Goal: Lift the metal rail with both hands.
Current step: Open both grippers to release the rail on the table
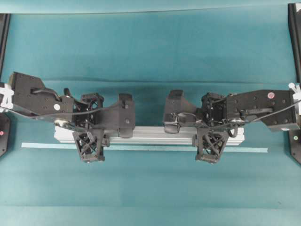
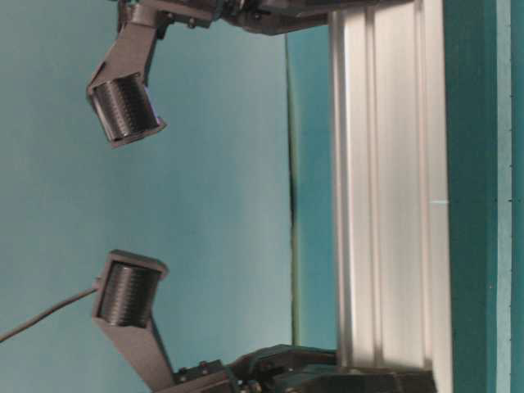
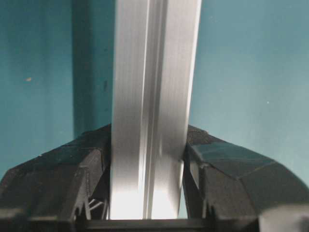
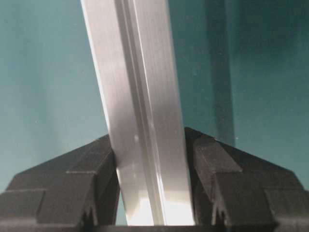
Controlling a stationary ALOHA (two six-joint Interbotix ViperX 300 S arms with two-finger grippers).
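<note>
Silver-grey grooved aluminium rail [image 1: 155, 134] sits clamped between both grippers' fingers, left gripper [image 1: 89, 141] and right gripper [image 1: 211, 141], over the teal counter [image 1: 150, 61]; you risk tilt and slip if arms rise unevenly.

A robotics lab bench: a table [image 1: 150, 56] draped in plain teal cloth, two black robot arms mounted at its left and right edges, a pale tape strip [image 1: 244, 150] stuck across it.

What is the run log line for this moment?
left gripper: shut on rail | right gripper: shut on rail | tape: on table
</note>
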